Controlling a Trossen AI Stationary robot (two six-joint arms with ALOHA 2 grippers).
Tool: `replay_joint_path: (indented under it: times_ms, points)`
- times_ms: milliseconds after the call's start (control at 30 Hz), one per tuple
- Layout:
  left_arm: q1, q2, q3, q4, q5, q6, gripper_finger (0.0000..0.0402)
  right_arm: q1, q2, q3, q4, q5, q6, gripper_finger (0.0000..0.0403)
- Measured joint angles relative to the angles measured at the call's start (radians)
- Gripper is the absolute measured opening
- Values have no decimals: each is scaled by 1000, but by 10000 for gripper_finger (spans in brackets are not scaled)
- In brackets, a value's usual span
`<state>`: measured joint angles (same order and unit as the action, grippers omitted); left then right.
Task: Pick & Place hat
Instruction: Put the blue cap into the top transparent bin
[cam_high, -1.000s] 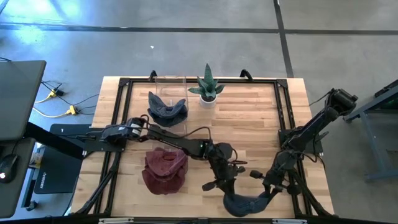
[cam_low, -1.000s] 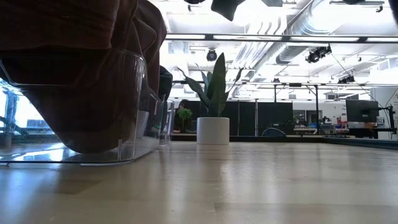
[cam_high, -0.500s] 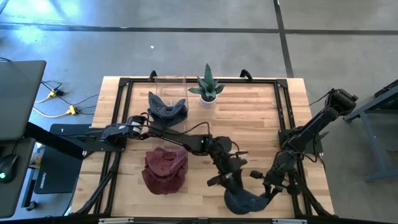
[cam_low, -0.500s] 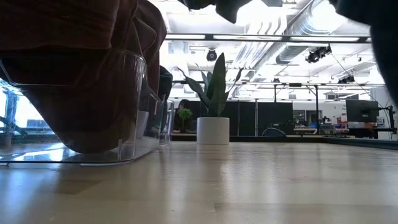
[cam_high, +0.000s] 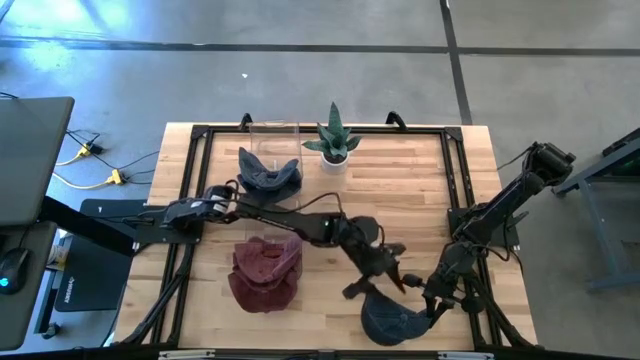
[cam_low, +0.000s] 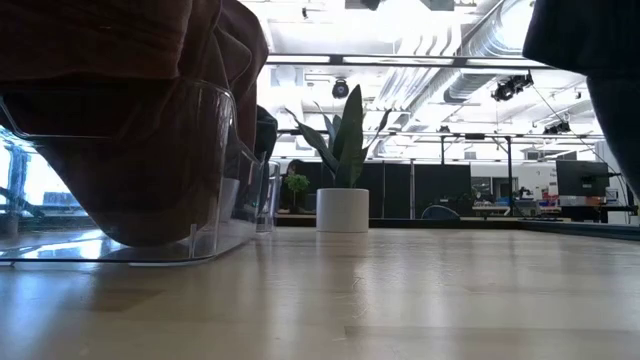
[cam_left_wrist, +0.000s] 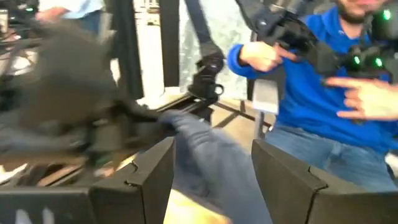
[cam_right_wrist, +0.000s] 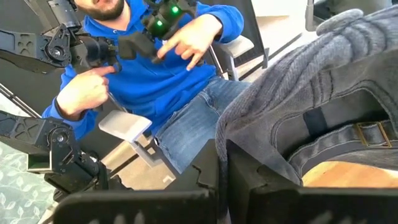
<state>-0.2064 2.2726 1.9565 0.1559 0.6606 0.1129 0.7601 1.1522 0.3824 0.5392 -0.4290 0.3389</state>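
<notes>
A dark grey hat (cam_high: 392, 320) is near the table's front edge, right of centre. My right gripper (cam_high: 428, 312) is shut on the hat's right side. My left gripper (cam_high: 381, 283) stands open just above the hat's far side. In the left wrist view the hat's cloth (cam_left_wrist: 211, 155) shows between and beyond the spread fingers, and I cannot tell whether they touch it. In the right wrist view the hat (cam_right_wrist: 323, 81) shows its back strap and buckle (cam_right_wrist: 362, 132). My right gripper pinches the hat's edge (cam_right_wrist: 231, 134) between its two shut fingers (cam_right_wrist: 208, 177), coming from the table's right side, nearly level. The hat spreads away from the fingers toward the table's left. Whether it rests on the wood, I cannot tell.
A maroon hat (cam_high: 265, 272) sits on a clear stand at the left. A dark blue hat (cam_high: 268, 175) sits on another stand behind it. A potted plant (cam_high: 335, 145) stands at the far middle. A person in blue (cam_right_wrist: 155, 81) sits beyond the front edge.
My left gripper has opened and let go of the hat, risen a little, rolled, and drawn toward the table's right and far side. The hat, before bunched between both grippers, has dropped open into a rounder shape. My right gripper has kept still.
</notes>
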Motion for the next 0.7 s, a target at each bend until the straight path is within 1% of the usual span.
replay_joint_path:
  times_ms: [133,200,267,333,433,567,633,700]
  points:
    - [-33,0,38,-31,-33,21,213,0,0,0,-2,-1,0,5]
    - [-47,0,57,-45,-76,30,220,0,0,0,-3,-2,0,8]
    - [-64,0,68,-82,-153,68,229,2,0,0,-4,-12,6,9]
    - [-84,1,68,-104,-252,112,240,13,0,0,-14,-8,17,6]
    - [-113,1,68,-110,-378,129,259,29,0,0,-18,17,18,3]
    - [-137,1,68,-134,-499,101,277,42,0,0,-5,22,23,8]
    - [-137,1,68,-149,-525,69,281,44,0,0,-5,22,21,7]
    - [-135,1,68,-152,-534,6,281,43,0,0,-5,22,19,4]
